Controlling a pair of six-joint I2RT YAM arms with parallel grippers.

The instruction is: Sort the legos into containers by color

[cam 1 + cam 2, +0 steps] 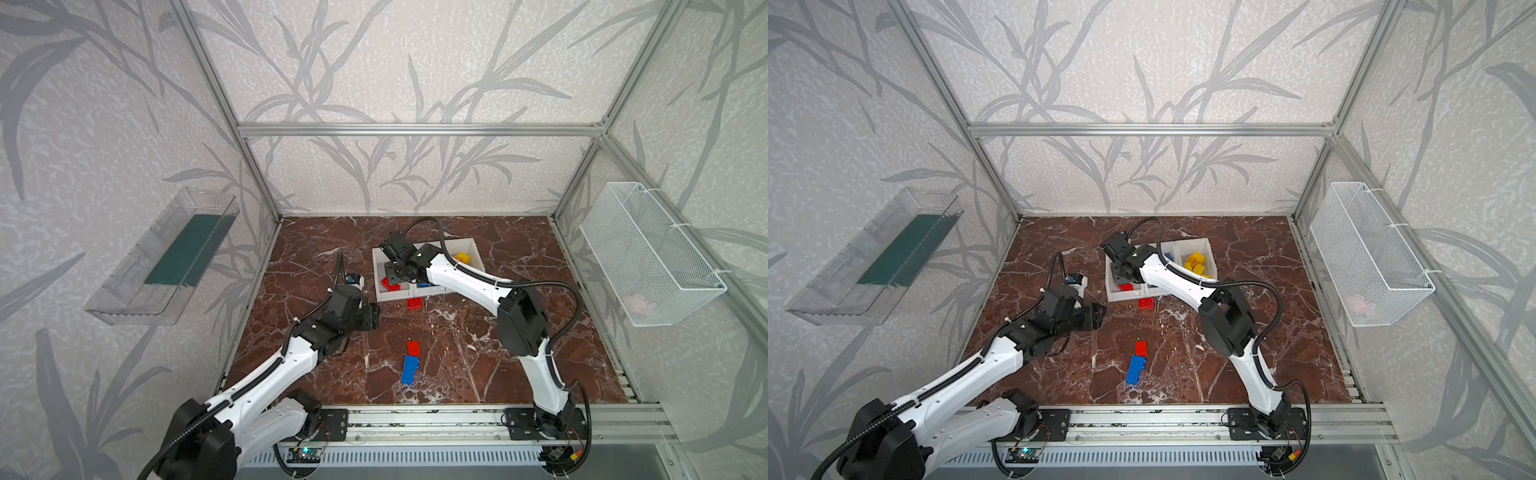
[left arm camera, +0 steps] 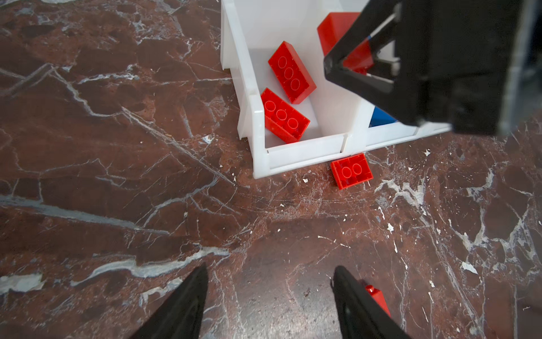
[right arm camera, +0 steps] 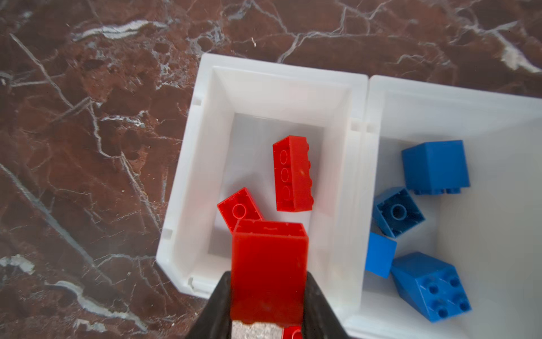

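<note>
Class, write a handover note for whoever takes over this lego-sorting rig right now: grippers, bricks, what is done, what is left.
Right gripper: shut on a held red brick, above the red bin.
Left gripper: open, empty, over the table.
Done: two red bricks in the red bin; blue bricks in the next bin; yellow bricks in the third.
Left: release the held brick, then sort the red brick by the bins, the loose red brick and the blue brick beside it.

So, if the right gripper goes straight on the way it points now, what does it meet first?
Probably the small red lego lying in the white container: the right gripper, shut on a red brick, points down into it. Depth is unclear; it may reach the container floor instead.
</note>
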